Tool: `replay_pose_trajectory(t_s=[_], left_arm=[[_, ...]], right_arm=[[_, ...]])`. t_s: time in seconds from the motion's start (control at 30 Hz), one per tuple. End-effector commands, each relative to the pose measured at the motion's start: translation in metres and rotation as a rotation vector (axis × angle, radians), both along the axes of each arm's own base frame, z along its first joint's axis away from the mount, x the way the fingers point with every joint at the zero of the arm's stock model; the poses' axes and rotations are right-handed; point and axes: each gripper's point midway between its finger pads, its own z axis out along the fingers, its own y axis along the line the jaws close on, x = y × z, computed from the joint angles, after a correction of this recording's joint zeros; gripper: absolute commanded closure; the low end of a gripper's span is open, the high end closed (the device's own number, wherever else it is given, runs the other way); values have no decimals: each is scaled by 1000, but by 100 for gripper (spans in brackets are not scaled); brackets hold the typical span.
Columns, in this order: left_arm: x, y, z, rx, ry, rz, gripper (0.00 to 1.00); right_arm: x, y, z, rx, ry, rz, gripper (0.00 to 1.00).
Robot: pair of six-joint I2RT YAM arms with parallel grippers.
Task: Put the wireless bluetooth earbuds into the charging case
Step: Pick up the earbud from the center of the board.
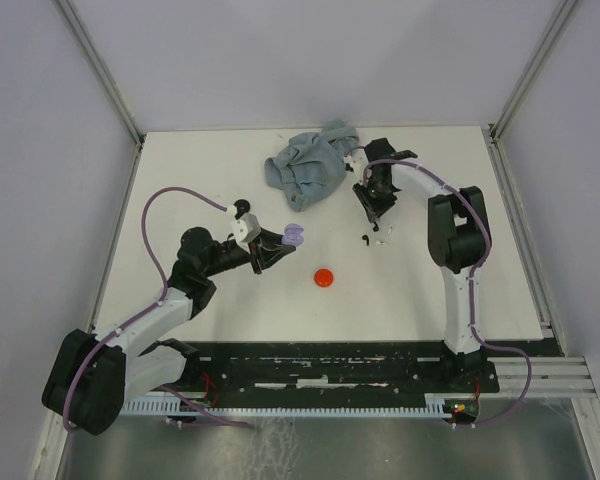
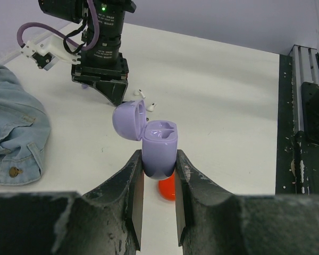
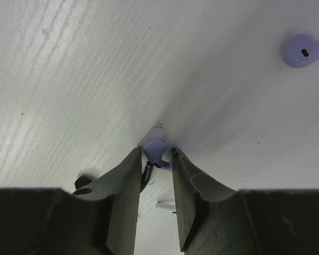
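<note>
Left wrist view gives me the left tool [image 2: 158, 156] closed tight on the lower half of the lilac charging case [image 2: 159, 143], which stands upright between the fingers with its lid [image 2: 130, 119] flipped open to the left. A red disc [image 2: 167, 188] lies on the surface [image 2: 228, 106] just behind the case. On the right wrist camera I see the right tool [image 3: 155, 153] down at the surface, its jaws standing narrow on either side of a lilac earbud [image 3: 158, 147]; I cannot tell whether they actually pinch it. A second lilac earbud [image 3: 302, 50] lies well apart, further out. Overhead, a denim cloth [image 1: 305, 165] sits beside the right arm.
</note>
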Motion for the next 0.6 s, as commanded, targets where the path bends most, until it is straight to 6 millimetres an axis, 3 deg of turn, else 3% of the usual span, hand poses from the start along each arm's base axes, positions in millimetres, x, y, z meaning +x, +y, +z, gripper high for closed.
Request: replay_pose_trajectory(t_s=[0.0, 0.3, 0.57], left_arm=[[2, -1, 12, 5, -101, -2, 97], [-6, -2, 17, -22, -169, -32, 97], [-15, -6, 25, -24, -248, -86, 97]], right_arm=[[-1, 0, -13, -54, 21, 28, 64], [7, 3, 2, -46, -20, -16, 73], [7, 13, 50, 38, -120, -149, 87]])
